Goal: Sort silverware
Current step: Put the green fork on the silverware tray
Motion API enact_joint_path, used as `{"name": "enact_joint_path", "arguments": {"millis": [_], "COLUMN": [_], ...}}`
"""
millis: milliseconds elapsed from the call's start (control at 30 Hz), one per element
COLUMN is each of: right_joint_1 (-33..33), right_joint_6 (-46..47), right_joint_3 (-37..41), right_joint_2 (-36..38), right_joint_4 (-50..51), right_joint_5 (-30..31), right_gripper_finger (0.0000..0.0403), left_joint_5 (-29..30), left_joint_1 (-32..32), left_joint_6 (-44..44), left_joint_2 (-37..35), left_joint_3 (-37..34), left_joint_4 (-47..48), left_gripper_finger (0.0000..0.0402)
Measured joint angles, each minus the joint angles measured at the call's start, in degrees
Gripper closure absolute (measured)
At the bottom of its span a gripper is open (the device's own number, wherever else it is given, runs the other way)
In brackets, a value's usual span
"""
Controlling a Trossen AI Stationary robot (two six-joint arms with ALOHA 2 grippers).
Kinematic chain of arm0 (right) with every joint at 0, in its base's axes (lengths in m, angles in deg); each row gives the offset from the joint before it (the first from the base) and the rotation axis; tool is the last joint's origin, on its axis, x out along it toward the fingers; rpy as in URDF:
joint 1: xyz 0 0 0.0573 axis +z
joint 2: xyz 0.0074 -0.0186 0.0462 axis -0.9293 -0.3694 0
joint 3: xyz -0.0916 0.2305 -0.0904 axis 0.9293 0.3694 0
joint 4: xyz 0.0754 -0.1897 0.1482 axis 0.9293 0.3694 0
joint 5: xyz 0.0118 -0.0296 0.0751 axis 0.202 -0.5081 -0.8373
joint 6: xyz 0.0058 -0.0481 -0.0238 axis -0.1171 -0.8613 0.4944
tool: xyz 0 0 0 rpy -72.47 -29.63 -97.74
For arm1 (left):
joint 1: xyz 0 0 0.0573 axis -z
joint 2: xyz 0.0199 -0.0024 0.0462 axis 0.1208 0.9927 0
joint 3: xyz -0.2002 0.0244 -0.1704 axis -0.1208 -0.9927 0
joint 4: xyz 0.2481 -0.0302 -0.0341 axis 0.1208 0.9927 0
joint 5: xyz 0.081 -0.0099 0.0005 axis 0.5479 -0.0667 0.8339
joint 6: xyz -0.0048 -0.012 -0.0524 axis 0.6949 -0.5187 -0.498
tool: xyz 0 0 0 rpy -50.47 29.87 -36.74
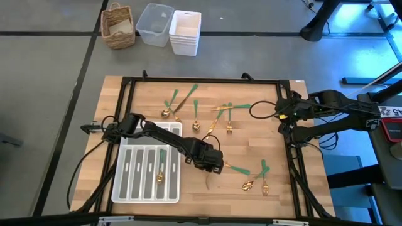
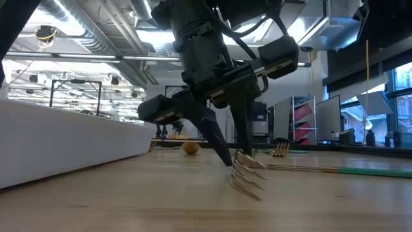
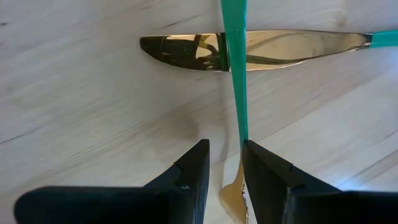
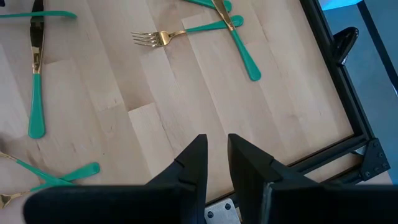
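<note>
The left gripper (image 1: 212, 164) is down at the board near the table's middle, a touch toward five o'clock; its fingers (image 3: 186, 180) stand narrowly apart with the neck of a fork (image 2: 248, 173) between them, though I cannot tell whether they truly pinch it; in the low view the tines rest on the wood beside the fingertips. The fork's green handle crosses over a gold knife (image 3: 249, 51) lying flat just beyond the fingertips, so that blade sits right in the way. At about nine o'clock from the gripper, just beside it, is the white tray (image 1: 125, 188), with a single spoon already lying in its slots. At about four o'clock from the gripper, near the front right corner, a small cluster of silverware (image 1: 254, 179) lies tangled; more pieces (image 1: 195, 110) are scattered from eleven to one o'clock across the far half of the table, some crossing each other.

The right gripper (image 4: 216, 163) waits at the table's three o'clock edge, above the black frame rail (image 4: 329, 81), its claw only narrowly parted and holding nothing; a fork and crossed green handles lie on the wood ahead of it.

Bare wood shows between the left gripper and the far scatter, and along the front edge at six o'clock; beyond the far edge, on the floor, stand a wicker basket (image 1: 118, 26) and pale bins (image 1: 169, 28).
</note>
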Motion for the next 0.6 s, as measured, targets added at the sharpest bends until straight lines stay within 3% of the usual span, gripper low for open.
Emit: {"name": "enact_joint_path", "arguments": {"millis": [600], "right_joint_1": [0.0], "right_joint_6": [-0.02], "right_joint_3": [-0.02], "right_joint_2": [0.0], "right_joint_4": [-0.01], "right_joint_5": [0.0], "right_gripper_finger": [0.0338], "left_joint_5": [5.39], "left_joint_1": [1.95], "left_joint_6": [-1.77], "left_joint_2": [-1.2], "left_joint_3": [-0.13], "left_joint_4": [-1.67], "left_gripper_finger": [0.0314]}}
